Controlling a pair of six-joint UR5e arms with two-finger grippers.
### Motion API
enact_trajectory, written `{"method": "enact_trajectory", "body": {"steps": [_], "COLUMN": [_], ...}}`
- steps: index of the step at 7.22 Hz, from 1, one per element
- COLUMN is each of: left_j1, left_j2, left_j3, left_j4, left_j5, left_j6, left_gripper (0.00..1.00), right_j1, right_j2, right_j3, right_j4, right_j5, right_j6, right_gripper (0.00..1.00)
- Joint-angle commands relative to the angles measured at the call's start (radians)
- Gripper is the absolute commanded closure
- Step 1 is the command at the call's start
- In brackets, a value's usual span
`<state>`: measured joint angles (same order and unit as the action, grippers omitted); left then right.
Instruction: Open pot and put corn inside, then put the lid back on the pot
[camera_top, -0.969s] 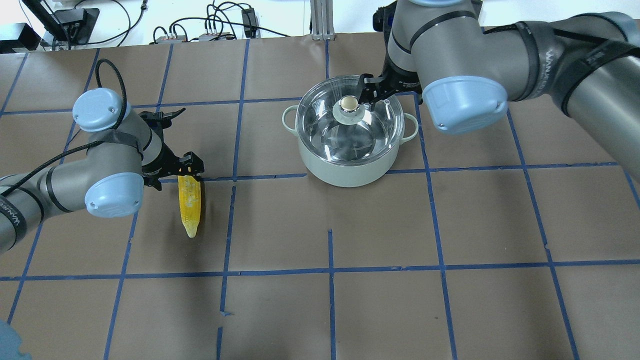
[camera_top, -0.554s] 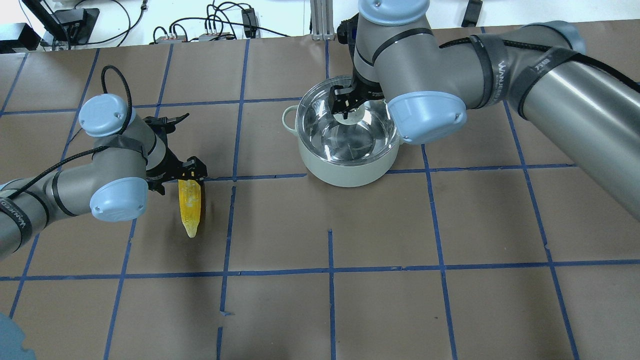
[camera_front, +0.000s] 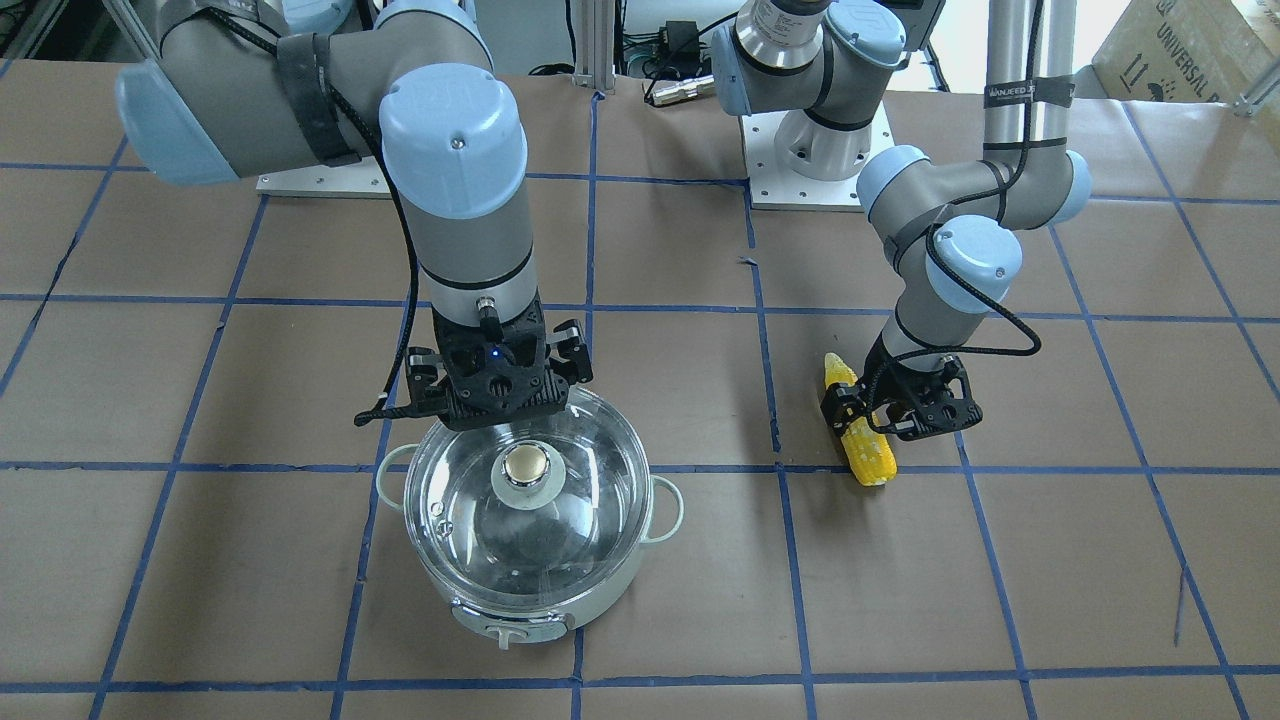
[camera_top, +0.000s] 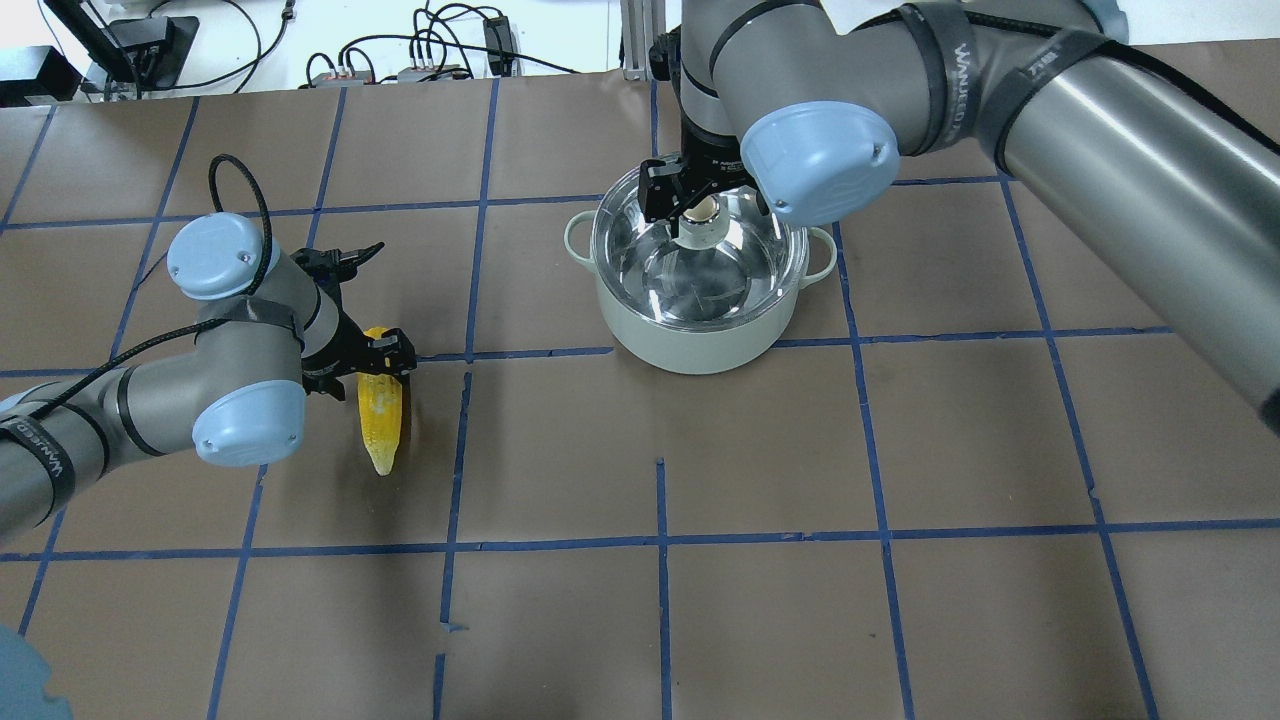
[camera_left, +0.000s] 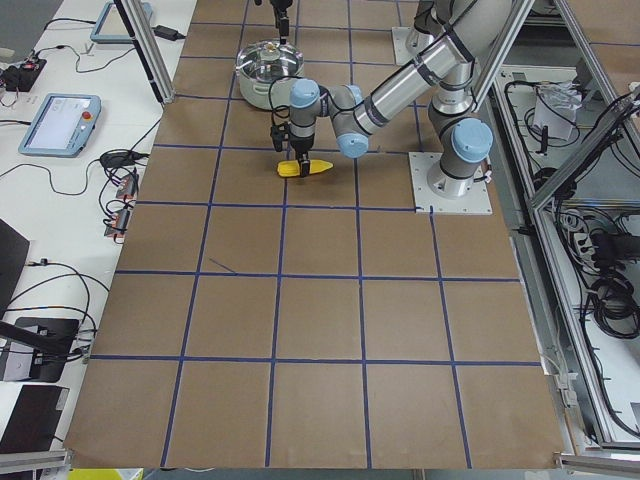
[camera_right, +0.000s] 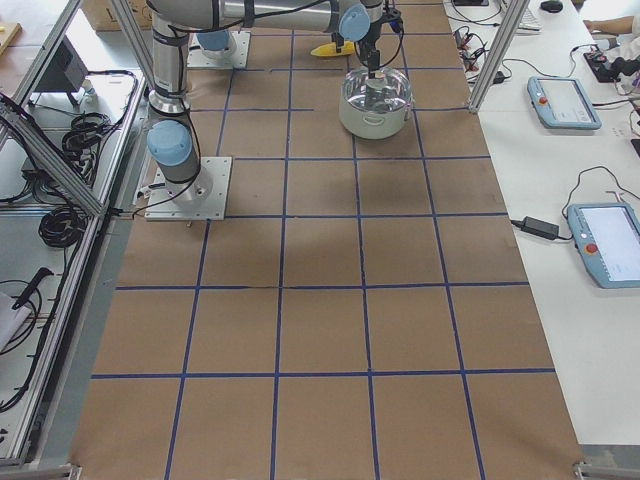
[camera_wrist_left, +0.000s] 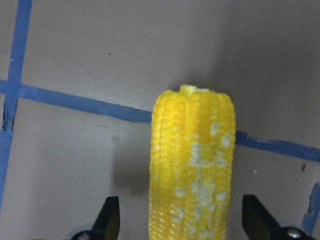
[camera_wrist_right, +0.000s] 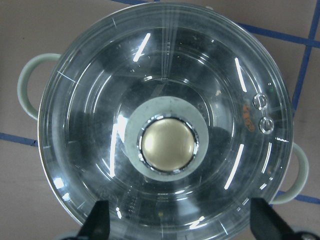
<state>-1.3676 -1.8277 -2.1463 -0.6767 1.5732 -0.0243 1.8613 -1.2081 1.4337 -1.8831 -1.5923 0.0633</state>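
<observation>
The pale mint pot stands at the back centre of the table with the glass lid on it. My right gripper hangs open just above the lid's beige knob, jaws wide apart on either side and touching nothing. The pot also shows in the front view. The yellow corn lies on the table at the left with its point toward the robot. My left gripper is open and straddles the corn's thick end, with a gap on both sides of the cob.
The table is brown paper with a grid of blue tape lines. Cables and power boxes lie beyond the far edge. Tablets sit on a side bench. The right arm's wrist hangs over the pot's far side.
The right arm has swung left, bringing its open gripper from beside the knob to above it. The left gripper has moved slightly forward over the corn's thick end.
</observation>
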Motion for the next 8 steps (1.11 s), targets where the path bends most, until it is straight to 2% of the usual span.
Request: {"method": "enact_trajectory", "body": {"steps": [1,2,4,8], "left_j1": [-0.001,-0.001,-0.005,-0.076], "left_j2": [0.004,0.013,0.024,0.084], "left_j3": [0.002,0.011,0.084,0.294], "left_j4": [0.008,0.008,-0.038,-0.329], "left_j5": [-0.002,-0.004,0.002,0.008], "left_j6": [0.000,0.001,0.001,-0.014], "left_gripper": [0.68,0.71,0.71,0.72], "right_j1": [0.006,0.004,0.006,0.006], "right_j2": [0.092,0.102,0.111,0.111], "right_j3": [-0.086,-0.111,-0.108,-0.107], "right_j4": [0.001,0.015,0.021,0.059], "right_j5": [-0.008,-0.009,-0.009,-0.006], "right_j6": [0.003,0.003,0.001,-0.008], "right_gripper": [0.02,0.02,0.08,0.23]}}
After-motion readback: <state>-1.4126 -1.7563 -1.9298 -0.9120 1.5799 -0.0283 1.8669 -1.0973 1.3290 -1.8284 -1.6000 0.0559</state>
